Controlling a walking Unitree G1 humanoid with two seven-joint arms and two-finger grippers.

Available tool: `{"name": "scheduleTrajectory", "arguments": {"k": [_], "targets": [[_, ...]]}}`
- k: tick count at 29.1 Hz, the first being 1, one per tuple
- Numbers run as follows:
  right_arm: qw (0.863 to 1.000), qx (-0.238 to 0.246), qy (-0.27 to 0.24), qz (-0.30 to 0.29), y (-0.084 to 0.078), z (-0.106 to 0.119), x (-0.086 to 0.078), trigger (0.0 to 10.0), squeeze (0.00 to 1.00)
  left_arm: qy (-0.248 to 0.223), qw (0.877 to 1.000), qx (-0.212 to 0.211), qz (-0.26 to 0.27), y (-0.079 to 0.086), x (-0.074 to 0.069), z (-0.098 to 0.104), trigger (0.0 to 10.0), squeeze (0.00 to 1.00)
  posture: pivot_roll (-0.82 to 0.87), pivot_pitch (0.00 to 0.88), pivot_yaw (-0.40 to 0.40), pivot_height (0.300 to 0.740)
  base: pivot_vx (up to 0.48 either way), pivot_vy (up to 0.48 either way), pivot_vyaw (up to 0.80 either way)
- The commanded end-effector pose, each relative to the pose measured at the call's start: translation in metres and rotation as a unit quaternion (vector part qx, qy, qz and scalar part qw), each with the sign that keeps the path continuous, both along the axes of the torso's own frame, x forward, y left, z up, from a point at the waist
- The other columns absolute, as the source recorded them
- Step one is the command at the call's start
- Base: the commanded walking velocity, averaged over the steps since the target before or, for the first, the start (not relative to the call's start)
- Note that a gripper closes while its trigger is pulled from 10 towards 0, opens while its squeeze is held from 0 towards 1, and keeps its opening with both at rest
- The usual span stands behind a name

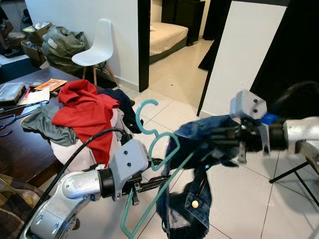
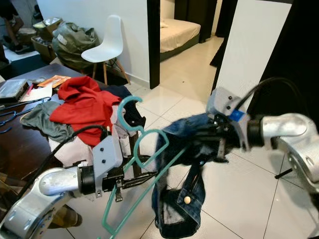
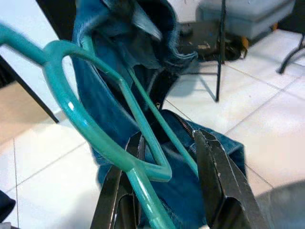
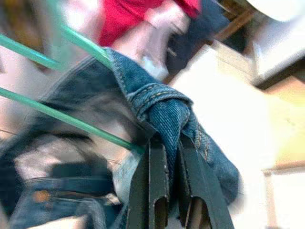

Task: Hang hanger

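Observation:
A teal plastic hanger [image 1: 158, 149] hangs in the air in front of me, hook up, with a pair of blue jeans [image 1: 192, 201] draped over its lower bar. My left gripper [image 1: 149, 185] is shut on the hanger just below its neck. In the left wrist view the hanger's bars [image 3: 143, 148] run between the two black fingers [image 3: 219, 181]. From the right, my right gripper [image 1: 219, 135] reaches in at one leg of the jeans. Its fingers are shut on a fold of the denim near the leg's hem.
A dark wooden table [image 1: 20, 144] on my left carries a red garment [image 1: 84, 112], grey cloth and papers. Behind it are a white chair [image 1: 97, 50] and a doorway into a bedroom. A white panel [image 1: 239, 55] leans at the right, and black stand legs [image 1: 294, 172] rest on the tiled floor.

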State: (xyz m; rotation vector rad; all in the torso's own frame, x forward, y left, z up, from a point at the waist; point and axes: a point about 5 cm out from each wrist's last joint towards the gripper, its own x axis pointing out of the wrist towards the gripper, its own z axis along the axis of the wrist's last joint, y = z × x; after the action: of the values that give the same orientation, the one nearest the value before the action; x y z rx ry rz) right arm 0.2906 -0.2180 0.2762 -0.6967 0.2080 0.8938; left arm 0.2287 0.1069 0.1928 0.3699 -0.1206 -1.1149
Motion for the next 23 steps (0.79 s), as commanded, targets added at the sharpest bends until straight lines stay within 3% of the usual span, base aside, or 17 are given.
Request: {"name": "scheduleTrajectory", "arguments": {"k": [1, 4, 11, 13, 14, 15, 16, 23], "targets": [[0.999, -0.024, -0.026, -0.020, -0.004, 0.005, 0.004, 10.0, 0.00, -0.013, 1.000, 0.011, 0.000, 0.004, -0.001, 0.002, 10.0, 0.00, -0.06, 0.000, -0.020, 0.740, 0.000, 0.000, 0.00], [0.998, -0.033, -0.044, -0.040, -0.007, 0.008, 0.011, 10.0, 0.00, -0.012, 1.000, 0.025, -0.001, 0.005, -0.001, -0.002, 10.0, 0.00, -0.06, 0.000, -0.021, 0.740, 0.000, 0.000, 0.00], [1.000, -0.007, -0.028, 0.001, 0.006, 0.010, 0.007, 10.0, 0.00, -0.018, 0.999, 0.036, 0.006, 0.004, 0.000, -0.006, 10.0, 0.00, -0.06, 0.000, -0.022, 0.740, 0.000, 0.000, 0.00], [0.999, -0.002, -0.017, 0.031, 0.015, 0.009, 0.002, 10.0, 0.00, -0.020, 0.999, 0.037, 0.008, 0.004, 0.001, -0.006, 10.0, 0.00, -0.07, 0.000, -0.023, 0.740, 0.000, 0.000, 0.00], [0.997, 0.010, -0.007, 0.078, 0.028, 0.009, -0.007, 10.0, 0.00, -0.021, 0.999, 0.039, 0.014, 0.002, 0.003, -0.008, 10.0, 0.00, -0.08, 0.000, -0.020, 0.740, 0.000, 0.000, 0.00], [0.986, 0.042, 0.006, 0.163, 0.050, 0.013, -0.025, 10.0, 0.00, -0.023, 0.999, 0.040, 0.019, 0.000, 0.006, -0.010, 10.0, 0.00, -0.09, 0.000, -0.015, 0.740, 0.000, 0.000, 0.00], [0.980, 0.052, 0.009, 0.191, 0.056, 0.015, -0.031, 10.0, 0.00, -0.022, 0.999, 0.040, 0.019, 0.000, 0.007, -0.011, 10.0, 0.00, -0.09, 0.000, -0.014, 0.740, 0.000, 0.000, 0.00], [0.958, 0.078, 0.029, 0.273, 0.076, 0.015, -0.051, 10.0, 0.00, -0.024, 0.999, 0.041, 0.018, -0.002, 0.008, -0.011, 10.0, 0.00, -0.09, 0.000, -0.011, 0.740, 0.000, 0.000, 0.00]]}}
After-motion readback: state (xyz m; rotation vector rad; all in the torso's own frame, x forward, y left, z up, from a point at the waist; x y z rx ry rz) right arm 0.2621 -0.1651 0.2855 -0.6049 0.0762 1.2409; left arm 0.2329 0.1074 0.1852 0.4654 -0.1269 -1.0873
